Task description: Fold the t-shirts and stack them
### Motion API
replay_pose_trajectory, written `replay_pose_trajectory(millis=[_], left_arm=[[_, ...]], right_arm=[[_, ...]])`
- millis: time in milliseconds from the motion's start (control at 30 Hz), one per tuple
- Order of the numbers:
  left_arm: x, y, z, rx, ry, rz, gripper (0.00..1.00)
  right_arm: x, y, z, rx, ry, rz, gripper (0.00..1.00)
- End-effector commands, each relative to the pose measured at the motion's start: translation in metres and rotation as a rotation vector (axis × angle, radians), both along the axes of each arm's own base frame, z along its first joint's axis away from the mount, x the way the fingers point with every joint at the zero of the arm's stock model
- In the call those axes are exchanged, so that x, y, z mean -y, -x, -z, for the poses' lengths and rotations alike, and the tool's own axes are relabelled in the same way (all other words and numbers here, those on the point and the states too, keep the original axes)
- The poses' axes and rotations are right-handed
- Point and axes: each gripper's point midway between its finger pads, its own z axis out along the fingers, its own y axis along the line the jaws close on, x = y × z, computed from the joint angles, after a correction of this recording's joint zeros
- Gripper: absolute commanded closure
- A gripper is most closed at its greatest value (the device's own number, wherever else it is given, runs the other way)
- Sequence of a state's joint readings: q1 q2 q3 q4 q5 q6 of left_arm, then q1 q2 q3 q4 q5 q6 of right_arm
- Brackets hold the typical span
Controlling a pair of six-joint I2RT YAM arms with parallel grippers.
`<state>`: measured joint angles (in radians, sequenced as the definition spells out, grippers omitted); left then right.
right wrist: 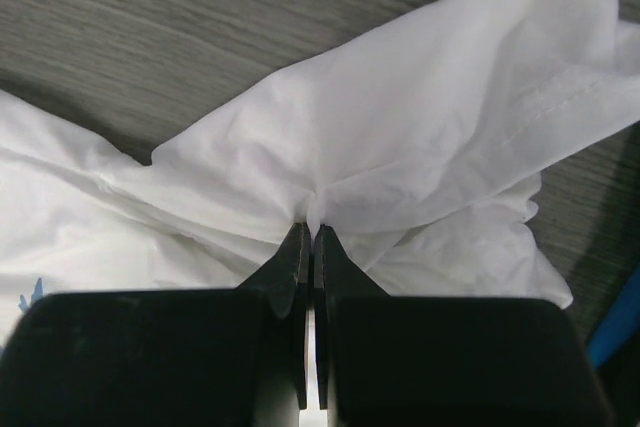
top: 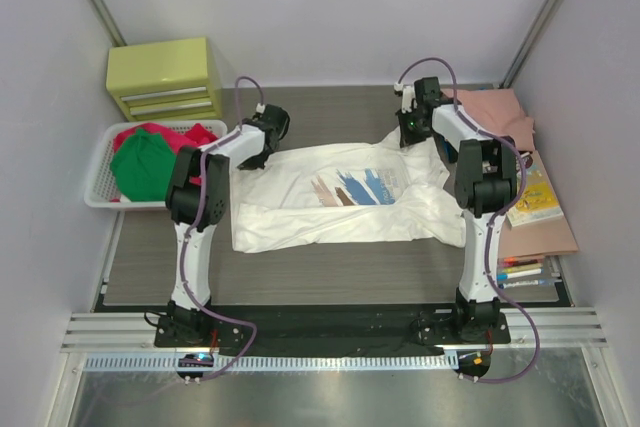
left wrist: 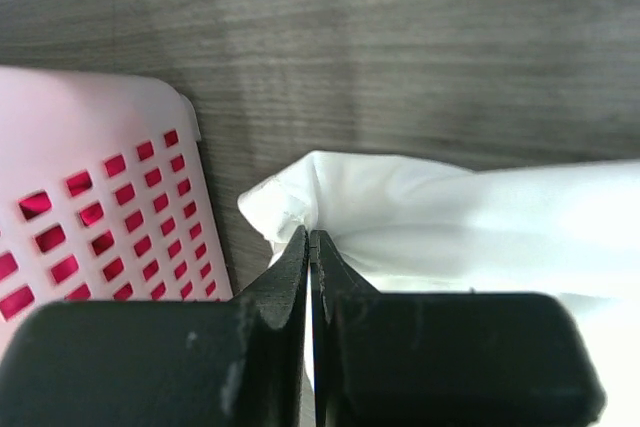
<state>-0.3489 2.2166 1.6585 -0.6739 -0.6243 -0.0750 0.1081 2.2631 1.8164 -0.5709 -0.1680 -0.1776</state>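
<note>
Top external, basket point(top: 98, 175) holds red shirt point(top: 165, 133), green shirt point(top: 142, 167), end effectors point(left wrist: 310, 247) point(right wrist: 312, 234) clamp white shirt point(top: 300, 215)

We note: white shirt point(top: 300, 217), blue-brown-pink brush strokes; red shirt point(top: 150, 135), green shirt point(top: 140, 169); white basket point(top: 98, 172); salmon-pink shirt point(top: 495, 112); grey wood-grain table point(top: 330, 272); yellow-green drawers point(top: 165, 77).

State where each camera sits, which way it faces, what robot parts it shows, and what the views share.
Top external: above and behind the bases, facing down on both arms, the white t-shirt and basket.
Left wrist: on the left arm, facing down past the left gripper, shut on the shirt's edge.
Right wrist: likewise, right gripper shut on bunched cloth.
Shared: the shirt in all; basket in top and left.
</note>
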Motion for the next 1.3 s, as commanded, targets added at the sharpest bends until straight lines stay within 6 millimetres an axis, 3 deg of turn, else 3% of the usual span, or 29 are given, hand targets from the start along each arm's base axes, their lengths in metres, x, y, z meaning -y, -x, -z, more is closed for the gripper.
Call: replay_pose_trajectory(millis=[0,200,533,1033,1267], left_arm=[[0.01,-0.003,-0.048,0.107,0.077,0.011,1.0],[0.021,-0.002,-0.068,0.148,0.085,0.051,1.0],[0.045,0.022,-0.081,0.112,0.168,0.11,1.0],[0.036,0.059,-0.094,0.067,0.187,0.136,1.0],[0.045,0.072,-0.097,0.039,0.263,0.161,1.0]], right_arm=[[0.006,0.002,-0.054,0.109,0.013,-0.006,0.99],[0.001,0.017,-0.079,0.156,-0.017,-0.011,0.99],[-0.002,0.049,-0.095,0.164,-0.039,-0.042,0.99],[-0.001,0.093,-0.118,0.168,-0.042,-0.104,0.99],[0.0,0.116,-0.121,0.136,-0.03,-0.147,0.99]])
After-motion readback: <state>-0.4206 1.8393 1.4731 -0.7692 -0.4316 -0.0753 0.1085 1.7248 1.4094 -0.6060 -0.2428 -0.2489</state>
